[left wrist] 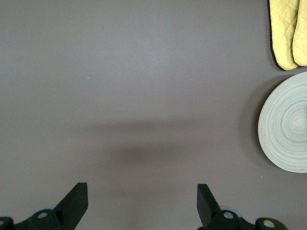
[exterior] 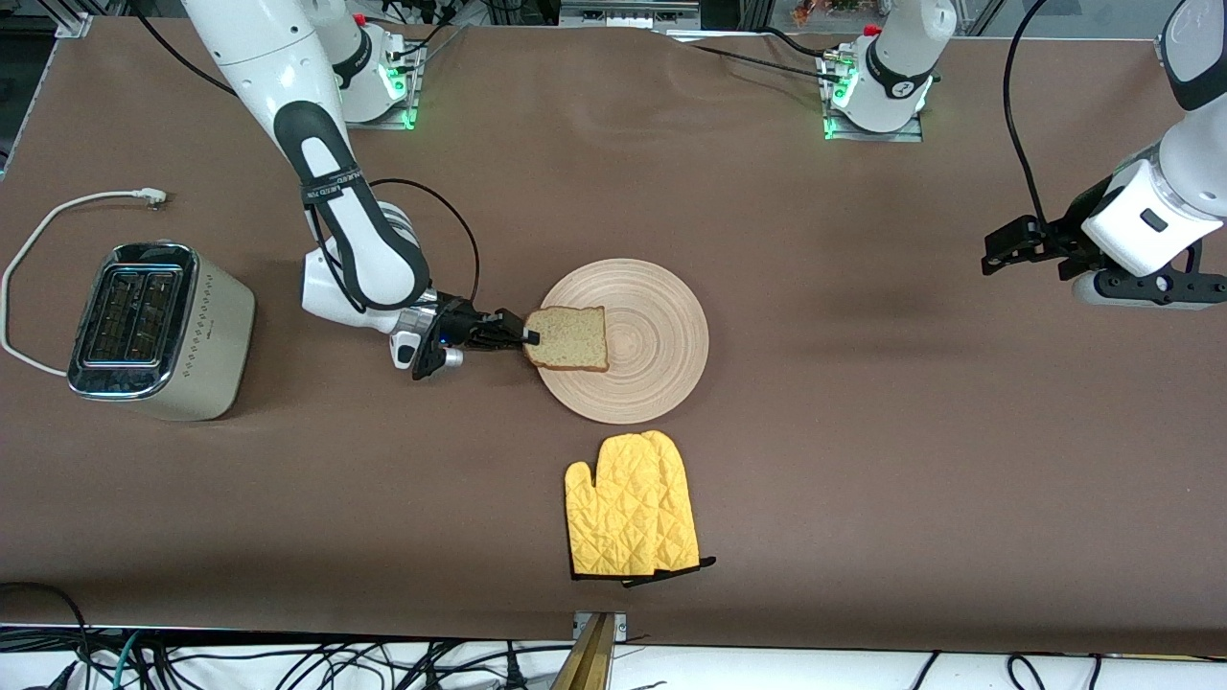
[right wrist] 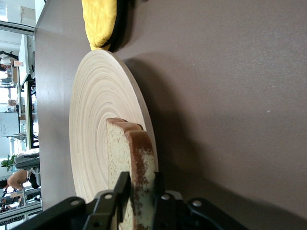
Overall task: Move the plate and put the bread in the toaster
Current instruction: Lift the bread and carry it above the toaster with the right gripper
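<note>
The right gripper (exterior: 518, 334) pinches the bread (exterior: 567, 337) at the plate's (exterior: 661, 331) edge; the left gripper (left wrist: 139, 203) waits, fingers spread wide (over bare table).

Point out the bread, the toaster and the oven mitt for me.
bread (exterior: 572, 337), front view, middle of the slice's face
toaster (exterior: 134, 317), front view, chrome top between the slots
oven mitt (exterior: 628, 517), front view, quilted palm

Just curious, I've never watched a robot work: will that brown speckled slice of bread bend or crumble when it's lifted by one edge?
Probably holds its shape: the brown speckled bread slice looks thick, with a firm darker crust. The right gripper, shut on that crust over the round light-wood plate, could dent the soft crumb. It's likely light.
</note>
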`<state>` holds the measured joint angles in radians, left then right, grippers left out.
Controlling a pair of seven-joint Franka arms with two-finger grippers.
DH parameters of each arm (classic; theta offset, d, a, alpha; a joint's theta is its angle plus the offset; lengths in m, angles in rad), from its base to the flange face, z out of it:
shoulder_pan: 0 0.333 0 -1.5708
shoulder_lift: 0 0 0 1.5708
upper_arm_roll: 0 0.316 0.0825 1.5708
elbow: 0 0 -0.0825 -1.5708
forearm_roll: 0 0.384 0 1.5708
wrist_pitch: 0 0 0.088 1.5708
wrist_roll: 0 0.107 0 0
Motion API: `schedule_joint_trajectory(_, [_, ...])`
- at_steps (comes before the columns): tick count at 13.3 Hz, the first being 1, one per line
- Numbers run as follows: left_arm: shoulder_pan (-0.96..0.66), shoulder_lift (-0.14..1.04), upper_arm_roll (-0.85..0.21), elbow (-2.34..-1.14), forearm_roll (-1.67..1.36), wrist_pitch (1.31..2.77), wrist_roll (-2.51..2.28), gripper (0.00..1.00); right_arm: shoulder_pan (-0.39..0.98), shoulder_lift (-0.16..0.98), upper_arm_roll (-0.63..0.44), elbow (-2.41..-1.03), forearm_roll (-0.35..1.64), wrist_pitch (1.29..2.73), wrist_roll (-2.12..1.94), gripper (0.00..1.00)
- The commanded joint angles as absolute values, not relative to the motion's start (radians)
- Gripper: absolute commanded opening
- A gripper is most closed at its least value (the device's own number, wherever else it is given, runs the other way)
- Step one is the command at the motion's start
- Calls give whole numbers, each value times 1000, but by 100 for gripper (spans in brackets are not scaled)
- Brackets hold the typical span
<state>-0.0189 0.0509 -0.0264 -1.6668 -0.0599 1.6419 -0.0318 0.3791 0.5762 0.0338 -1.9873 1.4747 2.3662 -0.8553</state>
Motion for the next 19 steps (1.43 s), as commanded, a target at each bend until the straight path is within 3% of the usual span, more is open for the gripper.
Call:
schedule_joint_trajectory(1, [-26, 60, -23, -1638, -51, 1612, -43, 100, 373, 569, 37, -1988, 1497, 2368, -871, 0])
schedule_joint_trajectory(7, [-26, 60, -25, -1638, -51, 1608, -44, 100, 359, 534, 26, -1951, 1450, 2327, -794, 0])
schedule_joint_trajectory(9, [-26, 60, -23, -1637, -51, 1608, -43, 100, 359, 479, -4, -1936, 1305, 2284, -643, 0])
schedule_joint_trajectory(16, [-26, 60, -25, -1631, -51, 1601, -43, 100, 359, 310, -260, -1734, 699, 1826, -289, 0])
schedule_joint_trajectory(19, [-26, 60, -25, -1632, -51, 1595, -41, 100, 359, 298, -389, -1597, 502, 1630, -305, 0])
